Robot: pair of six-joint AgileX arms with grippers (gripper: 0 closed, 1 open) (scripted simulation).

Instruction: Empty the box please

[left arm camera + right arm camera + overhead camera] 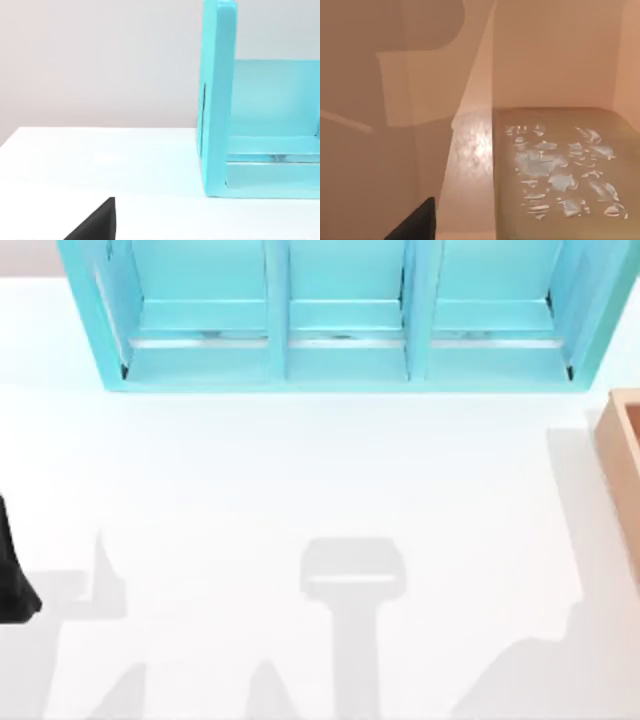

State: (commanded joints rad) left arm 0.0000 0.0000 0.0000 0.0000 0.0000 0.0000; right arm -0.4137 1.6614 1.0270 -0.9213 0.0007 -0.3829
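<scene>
My right gripper (415, 222) sits down inside the box (622, 445), likely reaching for the olive slab (560, 170) on its floor. My left gripper (97, 225) idles beside the shelf unit (340, 315). I cannot tell either's finger opening.

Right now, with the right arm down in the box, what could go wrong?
1. The right wrist view sits close to the box's inner walls, with shadows and a lit patch on one; a sideways move may scrape a wall.
2. In the top view the box is cut off by the right edge, so that view cannot check the grasp.
3. The shelf unit stands near the box; a lift swung toward it may clip it.
</scene>
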